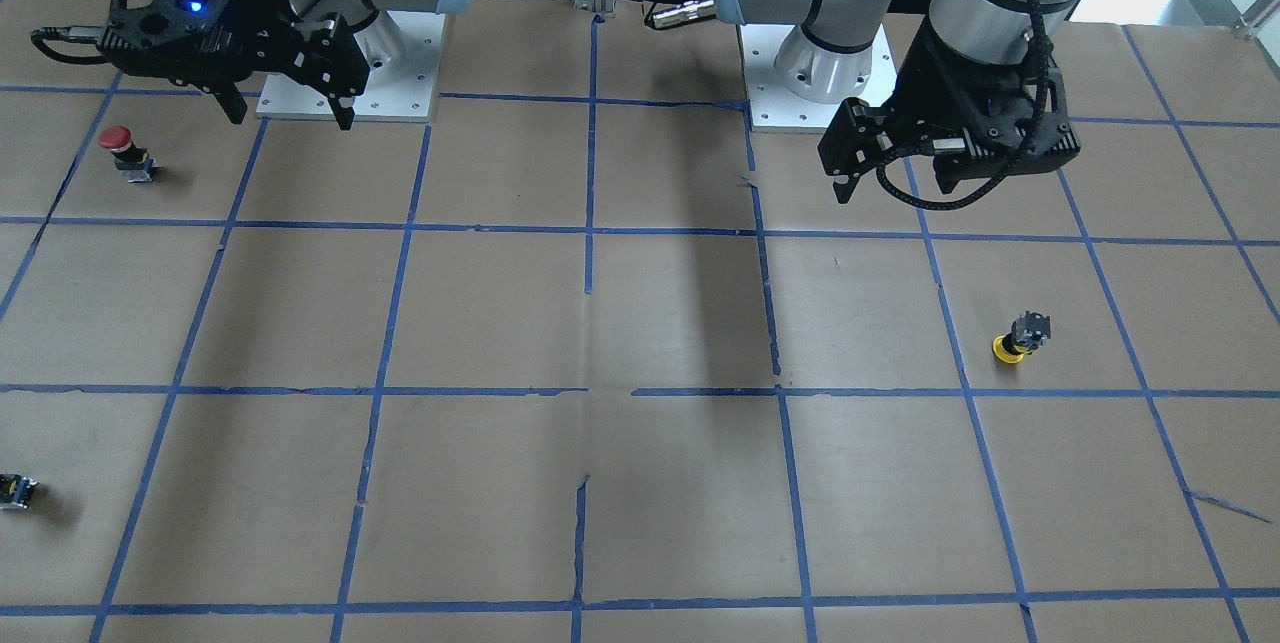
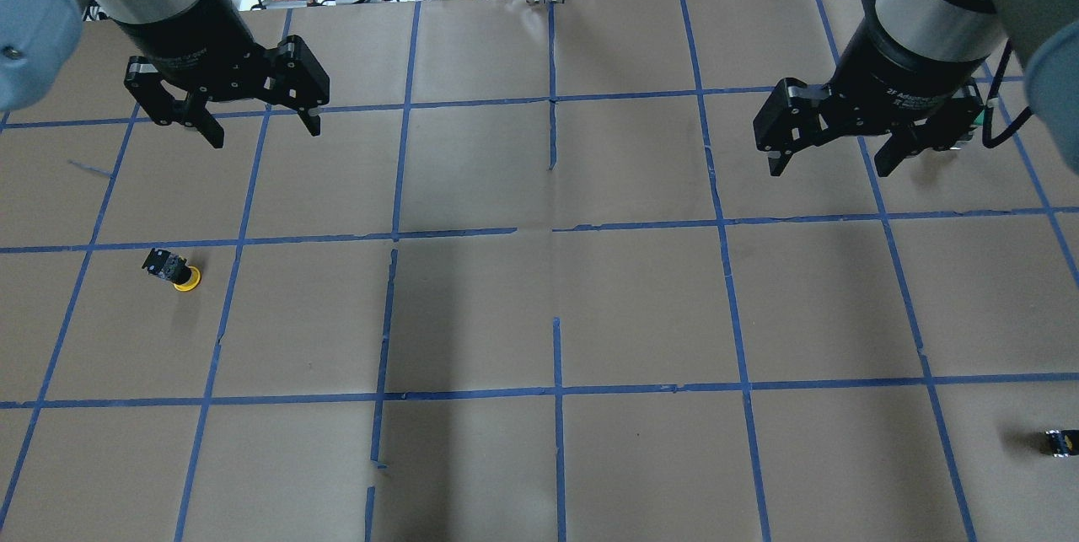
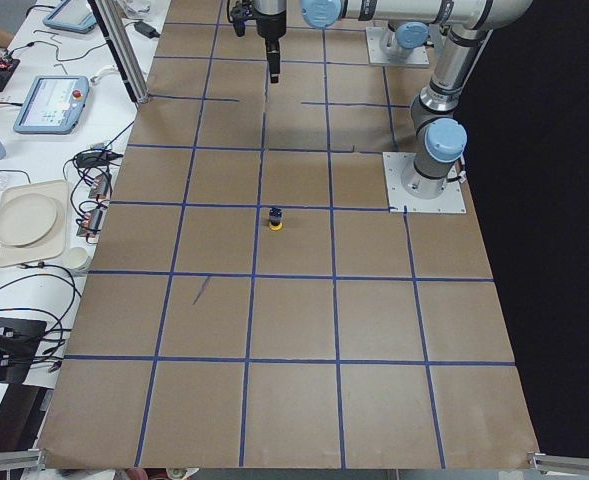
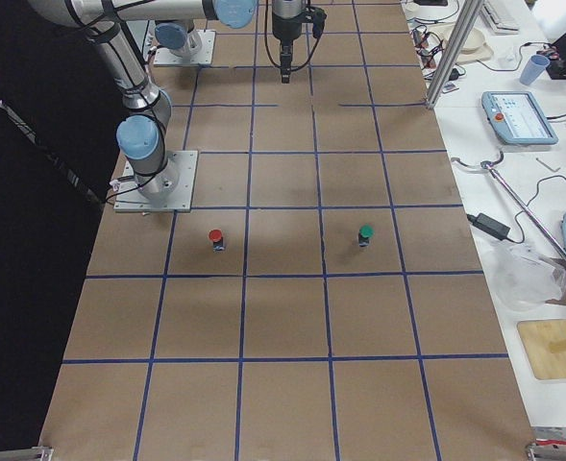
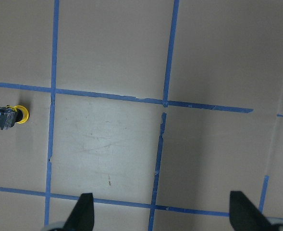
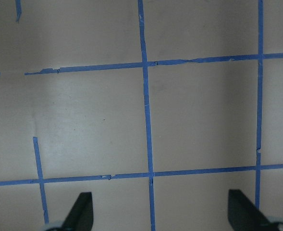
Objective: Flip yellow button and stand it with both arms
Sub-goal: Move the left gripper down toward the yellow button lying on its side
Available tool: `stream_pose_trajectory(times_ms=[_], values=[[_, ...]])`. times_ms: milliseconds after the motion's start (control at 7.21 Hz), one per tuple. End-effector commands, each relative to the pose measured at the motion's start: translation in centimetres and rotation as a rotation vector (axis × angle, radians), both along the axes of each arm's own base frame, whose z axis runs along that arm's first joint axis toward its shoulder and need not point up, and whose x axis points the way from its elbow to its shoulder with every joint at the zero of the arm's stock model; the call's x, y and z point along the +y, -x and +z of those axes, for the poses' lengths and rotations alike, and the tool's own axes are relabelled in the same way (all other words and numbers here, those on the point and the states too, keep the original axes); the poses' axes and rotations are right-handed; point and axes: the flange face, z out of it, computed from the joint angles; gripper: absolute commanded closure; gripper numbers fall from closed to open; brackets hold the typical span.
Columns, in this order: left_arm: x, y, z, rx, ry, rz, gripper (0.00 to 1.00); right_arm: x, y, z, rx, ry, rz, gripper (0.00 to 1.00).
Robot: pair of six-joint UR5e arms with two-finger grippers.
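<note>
I've got a flat counter (image 2: 641,306) covered in matte brown paper, creased and torn along a few seams. Blue tape rules it into square cells and is frayed in places.

The yellow button (image 2: 174,271) is on the left side of the counter, inside one cell and close to a tape line. Its round, glossy yellow mushroom cap seems to be down on the paper, with the short, blocky black-and-grey body above it. Nothing touches it.

The left end effector (image 2: 263,133) hangs above the counter, well apart from the button. Its angular black fingers are spread wide and hold nothing. The right end effector (image 2: 830,167) is over the right side, also spread wide and holding nothing.

By my count there are two arms, both smooth silver tubes with pale blue joint caps and black cabling. Each has one two-finger end effector. Three small pieces sit on the counter. One is the yellow button. The second is a red button (image 1: 125,151) with a domed cap, standing cap up on the right side. The third is a green button (image 2: 1060,442) at the right edge.
</note>
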Motion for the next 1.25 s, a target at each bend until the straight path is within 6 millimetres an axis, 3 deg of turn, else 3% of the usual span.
stream_pose_trajectory(times_ms=[0,277,555,693,832,1109], values=[[0.2,0.0,0.0,0.013,-0.006,0.002,0.00,0.0,-0.1,0.1,0.001,0.006,0.002,0.00],[0.2,0.0,0.3,0.005,-0.001,0.002,0.00,0.1,0.0,0.1,0.000,0.006,0.002,0.00],[-0.2,-0.6,-1.0,0.001,-0.014,-0.016,0.00,0.1,0.0,0.1,0.001,0.006,0.002,0.00],[-0.8,-2.3,-1.7,0.005,-0.013,-0.057,0.00,0.1,0.0,0.1,0.001,0.006,0.002,0.00],[-1.5,-5.3,-2.7,0.006,-0.018,-0.071,0.00,0.1,0.0,0.0,0.001,0.003,0.002,0.00],[-1.7,-13.9,-6.4,0.029,-0.039,-0.216,0.00,0.5,-0.1,-0.1,0.001,0.002,0.004,0.00]])
